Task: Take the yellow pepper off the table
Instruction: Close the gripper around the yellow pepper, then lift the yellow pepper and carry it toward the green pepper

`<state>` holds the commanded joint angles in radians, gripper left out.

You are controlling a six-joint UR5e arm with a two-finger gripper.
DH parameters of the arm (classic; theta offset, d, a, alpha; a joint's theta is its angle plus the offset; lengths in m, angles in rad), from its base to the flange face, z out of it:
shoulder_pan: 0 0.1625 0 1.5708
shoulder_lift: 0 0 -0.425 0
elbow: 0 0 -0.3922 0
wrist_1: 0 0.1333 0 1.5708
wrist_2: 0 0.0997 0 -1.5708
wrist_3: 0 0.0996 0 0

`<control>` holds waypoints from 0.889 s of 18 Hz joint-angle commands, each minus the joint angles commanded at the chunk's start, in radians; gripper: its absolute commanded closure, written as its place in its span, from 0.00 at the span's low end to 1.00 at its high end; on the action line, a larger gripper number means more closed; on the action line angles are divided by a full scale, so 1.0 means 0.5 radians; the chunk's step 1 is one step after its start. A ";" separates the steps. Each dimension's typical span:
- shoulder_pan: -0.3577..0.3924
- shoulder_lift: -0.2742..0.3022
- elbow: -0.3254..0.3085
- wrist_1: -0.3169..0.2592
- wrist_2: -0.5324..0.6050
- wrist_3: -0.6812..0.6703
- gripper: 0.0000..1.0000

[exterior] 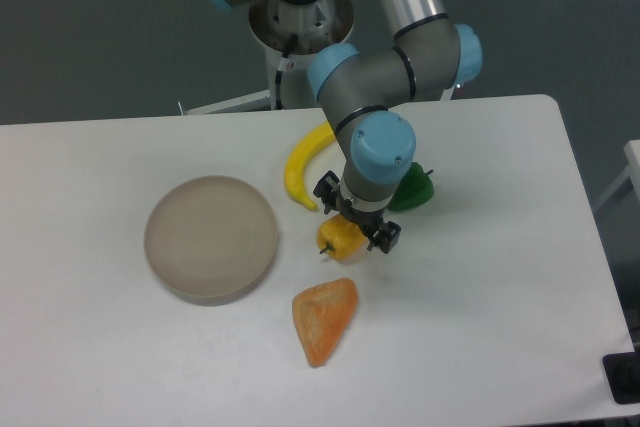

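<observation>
The gripper (356,224) hangs right over the yellow pepper (339,240), which lies on the white table (100,347) directly beneath it, its lower left part poking out from under the black fingers. One finger (325,187) shows at the pepper's upper left and the other (387,238) at its right, so the jaws stand spread to either side of the fruit; whether they touch its skin cannot be told from this angle. The pepper's short dark stem points out to the lower left, away from the gripper.

The pepper is small, blocky and lobed, yellow-orange with a dull plastic sheen. Just behind the gripper, to its right, a green pepper (412,189) of similar build peeks from behind the wrist (378,152), which is grey with a light-blue cap. Up and to the left of the gripper, the long curved banana (300,165) lies smooth and bright yellow, its lower tip near the left finger. Below the gripper, an orange wedge-shaped piece (324,319) with a rough, mottled surface lies apart from the pepper. Well to the gripper's left sits a round beige-grey plate (211,238), matte with a shallow raised rim. The tabletop is plain, smooth and flat.
</observation>
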<state>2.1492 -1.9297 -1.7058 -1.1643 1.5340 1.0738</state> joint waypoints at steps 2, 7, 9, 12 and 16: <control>-0.006 -0.003 -0.055 0.006 0.003 -0.009 0.00; -0.052 -0.082 -0.055 0.082 0.030 -0.150 0.02; -0.055 -0.083 -0.037 0.098 0.055 -0.138 0.57; -0.052 -0.071 -0.031 0.098 0.083 -0.129 0.81; -0.025 -0.016 0.018 0.089 0.083 -0.117 0.82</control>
<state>2.1368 -1.9375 -1.6967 -1.1198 1.5754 1.0155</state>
